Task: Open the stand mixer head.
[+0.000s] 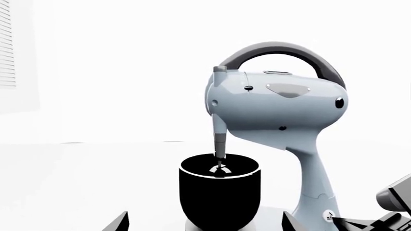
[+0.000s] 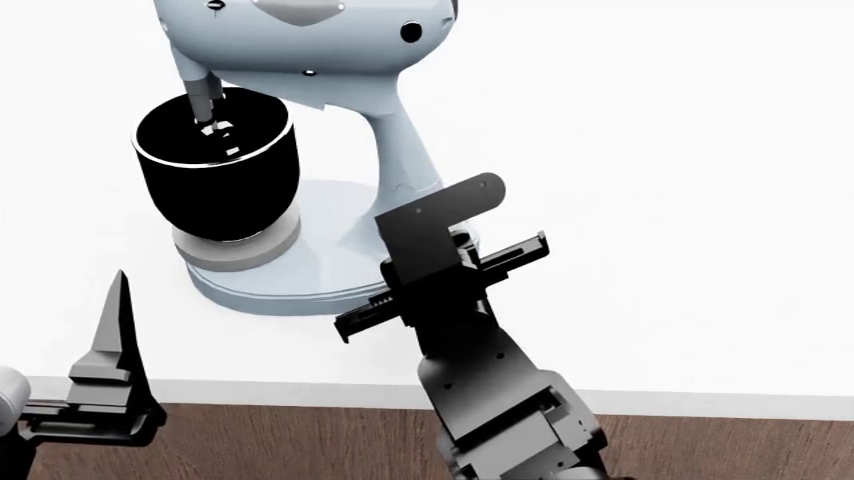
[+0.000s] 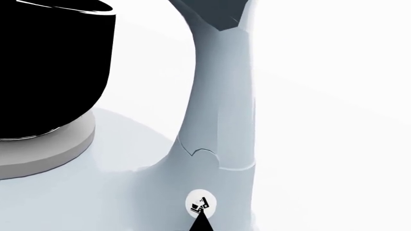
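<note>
The stand mixer head [image 1: 276, 103] is pale blue-grey with a grey oval patch and a dark curved band [image 1: 282, 50] over its top. It sits lowered, its beater [image 1: 220, 139] reaching into the black bowl [image 1: 218, 192]. In the head view the mixer head [image 2: 307, 40] is cut off at the top edge. My left gripper [image 1: 204, 227] is open and empty, facing the bowl from a distance, in front of the table edge. My right gripper [image 2: 467, 200] is shut on nothing. Its tip [image 3: 201, 224] is at a small white round knob [image 3: 200, 204] at the foot of the neck [image 3: 222, 110].
The mixer's flat pale blue base [image 2: 307, 285] rests on a white table [image 2: 667, 200], whose front edge [image 2: 694, 400] has brown floor below. One left finger [image 2: 114, 330] stands upright at the lower left. The right arm [image 1: 391, 207] shows in the left wrist view.
</note>
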### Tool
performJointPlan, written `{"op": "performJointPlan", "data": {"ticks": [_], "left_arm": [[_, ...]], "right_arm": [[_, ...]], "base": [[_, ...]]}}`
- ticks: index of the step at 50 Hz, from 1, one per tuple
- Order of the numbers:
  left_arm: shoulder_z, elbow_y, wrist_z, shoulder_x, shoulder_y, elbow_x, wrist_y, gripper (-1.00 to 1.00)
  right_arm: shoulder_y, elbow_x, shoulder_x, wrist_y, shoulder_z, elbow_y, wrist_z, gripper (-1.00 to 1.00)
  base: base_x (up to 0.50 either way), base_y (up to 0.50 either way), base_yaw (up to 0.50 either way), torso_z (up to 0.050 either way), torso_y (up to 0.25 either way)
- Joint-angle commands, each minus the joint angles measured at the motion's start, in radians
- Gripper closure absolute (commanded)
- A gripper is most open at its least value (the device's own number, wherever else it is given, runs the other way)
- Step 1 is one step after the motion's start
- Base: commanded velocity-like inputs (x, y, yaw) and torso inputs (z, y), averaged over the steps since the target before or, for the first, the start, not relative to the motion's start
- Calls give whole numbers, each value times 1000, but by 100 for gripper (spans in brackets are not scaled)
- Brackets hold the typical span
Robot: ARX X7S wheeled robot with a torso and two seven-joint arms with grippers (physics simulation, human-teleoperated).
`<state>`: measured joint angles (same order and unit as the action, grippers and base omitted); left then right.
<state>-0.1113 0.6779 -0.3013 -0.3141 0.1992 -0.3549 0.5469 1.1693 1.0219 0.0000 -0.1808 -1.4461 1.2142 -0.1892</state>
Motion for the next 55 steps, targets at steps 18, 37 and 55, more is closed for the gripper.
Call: {"op": "performJointPlan", "data": {"ticks": [18,37,55], "left_arm": [[-17,-17,-7,-5,5,-1,-13,-100],[-49,-81,0,-4,19,13,-29,-100],[-93,-163,16,1,47,29,-47,-100]], "right_arm": [[-8,45,0,9,-1,74,-28,100],[-114,-21,572,-125,-53,-598,-388,100],[-217,-147,792,-213,-62,-1334,-575,100]], "base": [[0,0,0,0,0],[0,0,0,0,0],[0,0,0,0,0]]}}
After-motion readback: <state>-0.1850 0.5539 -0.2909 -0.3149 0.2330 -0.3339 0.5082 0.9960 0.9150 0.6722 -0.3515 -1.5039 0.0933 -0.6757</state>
